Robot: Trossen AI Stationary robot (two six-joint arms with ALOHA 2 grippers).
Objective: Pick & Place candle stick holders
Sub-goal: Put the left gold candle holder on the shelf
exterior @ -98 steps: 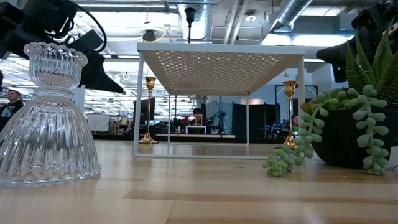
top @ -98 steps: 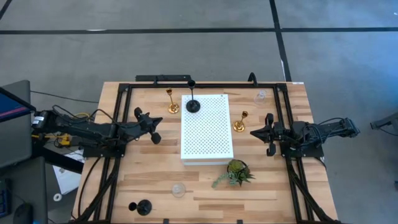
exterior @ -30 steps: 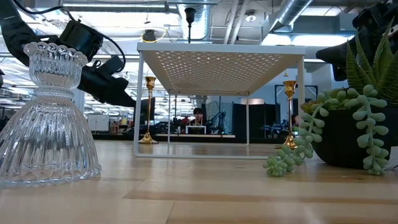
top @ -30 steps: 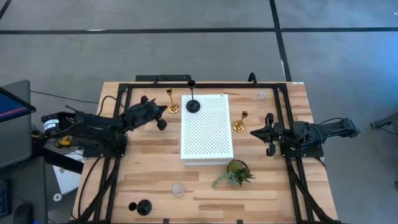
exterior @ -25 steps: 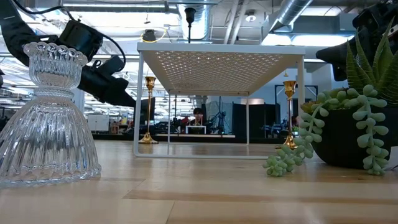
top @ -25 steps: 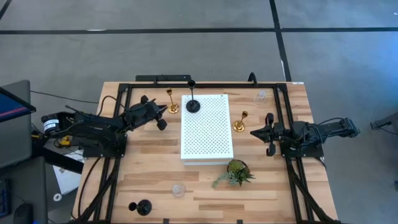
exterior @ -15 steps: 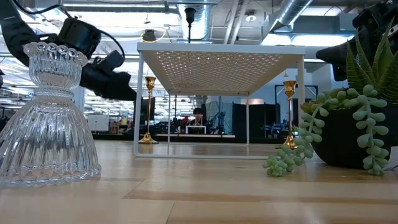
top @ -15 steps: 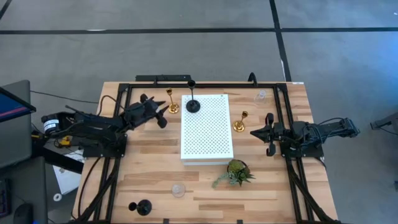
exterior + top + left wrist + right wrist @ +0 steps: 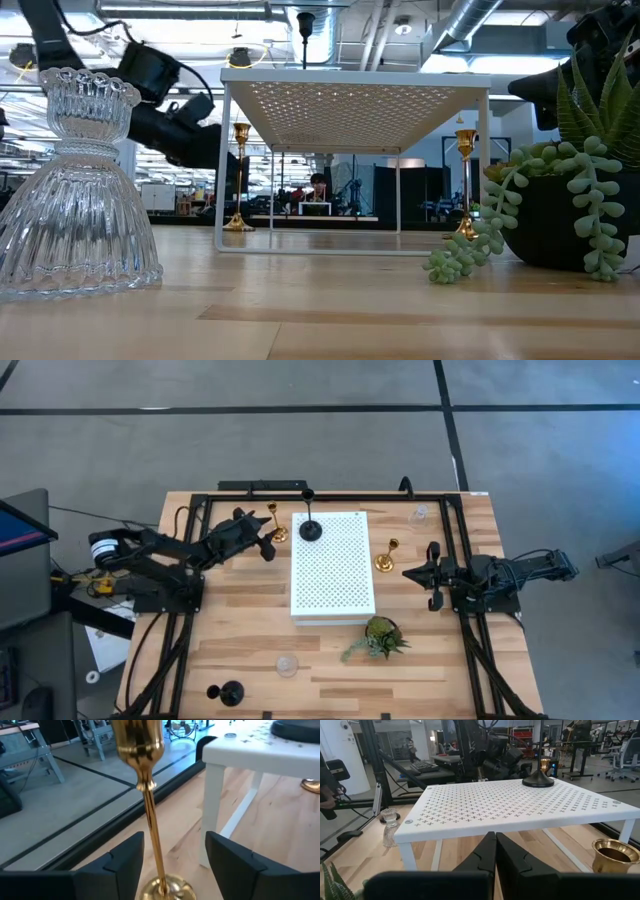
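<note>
While the right hand (image 9: 432, 574) waited with fingers together, the left hand (image 9: 172, 857) stood apart, straddling the gold candle stick holder's (image 9: 149, 815) stem without touching.

Clear glass holder (image 9: 77, 185) up close; left tool (image 9: 232, 162) beside a gold holder (image 9: 240, 178) near the white board (image 9: 355, 83)

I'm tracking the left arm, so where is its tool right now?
In the high view the left tool is at the table's far left, open around the stem of a gold candle stick holder beside the white perforated board.
</note>
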